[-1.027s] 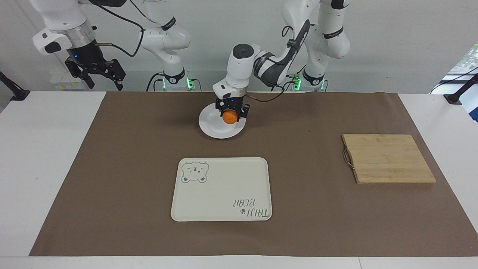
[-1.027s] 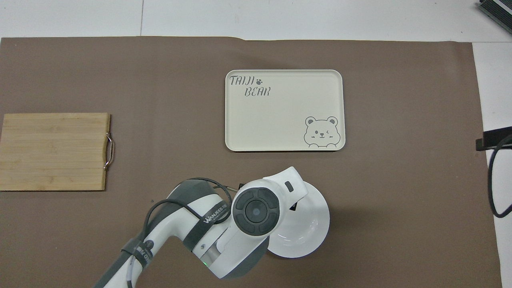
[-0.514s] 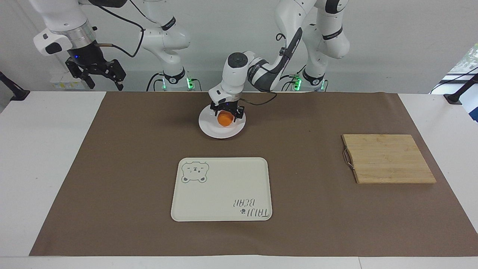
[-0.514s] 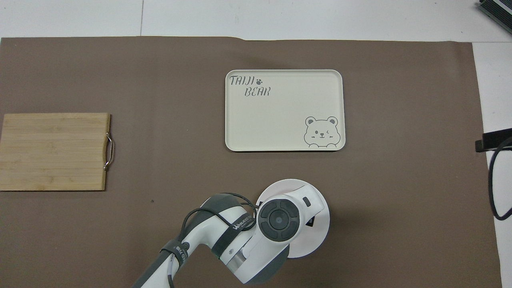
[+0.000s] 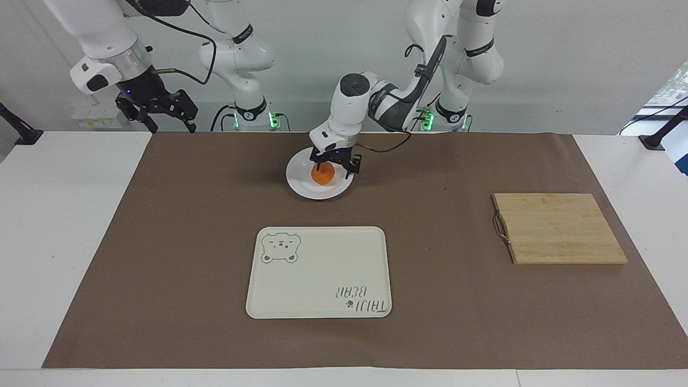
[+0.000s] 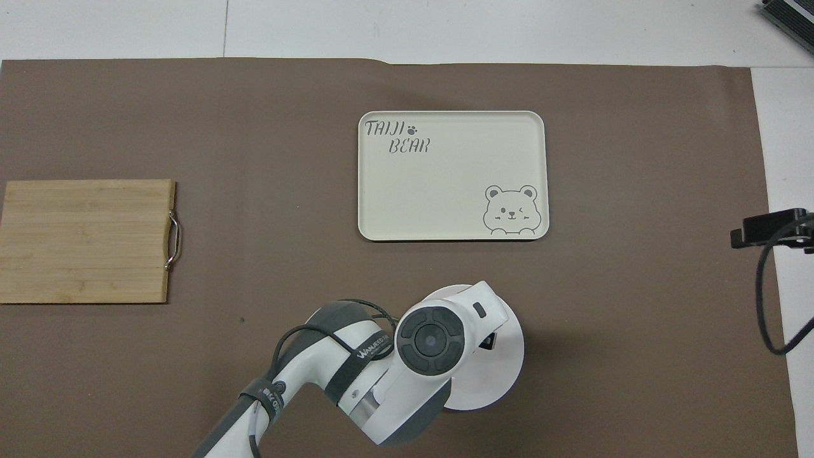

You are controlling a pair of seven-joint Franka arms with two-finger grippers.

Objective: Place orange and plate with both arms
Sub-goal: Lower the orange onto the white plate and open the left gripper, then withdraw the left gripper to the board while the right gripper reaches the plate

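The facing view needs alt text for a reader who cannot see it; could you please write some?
An orange sits on a white plate, with the left end effector open just over it. A cream bear tray lies farther from the robots, and the right end effector waits raised and open.

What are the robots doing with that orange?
The left arm's end effector sits open just above the orange, which rests on the white plate. The cream tray, farther from the robots, has nothing on it. The right arm's end effector waits open in the air over its own end of the table.
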